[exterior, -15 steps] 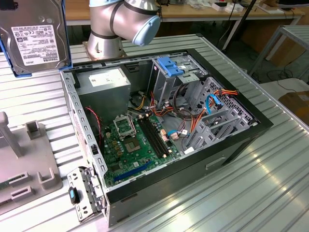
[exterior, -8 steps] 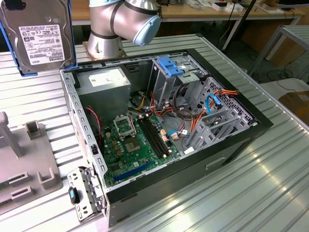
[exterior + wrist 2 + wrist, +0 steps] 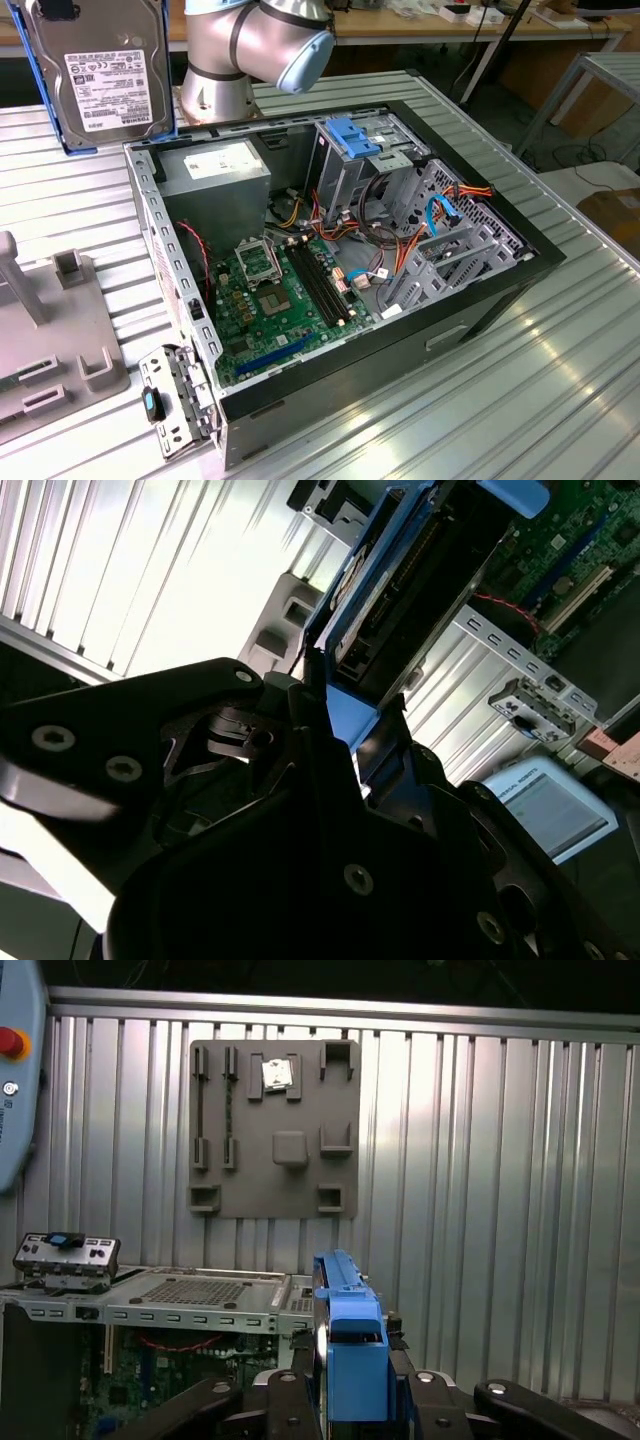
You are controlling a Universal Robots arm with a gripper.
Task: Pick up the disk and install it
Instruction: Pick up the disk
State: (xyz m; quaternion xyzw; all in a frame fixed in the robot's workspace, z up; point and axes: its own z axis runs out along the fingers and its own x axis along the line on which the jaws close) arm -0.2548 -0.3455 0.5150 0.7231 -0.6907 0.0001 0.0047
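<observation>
An open computer case (image 3: 400,345) lies on the ribbed desk (image 3: 560,400). The exterior view shows the disk (image 3: 105,75) label-side on, up off the desk at the exterior view's left. The first wrist view shows it edge-on, clamped in the hand (image 3: 352,1395).

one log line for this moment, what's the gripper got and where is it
state: disk in hand | gripper: shut on disk | disk: upright in the air, outside the open computer case | install: not yet done
</observation>
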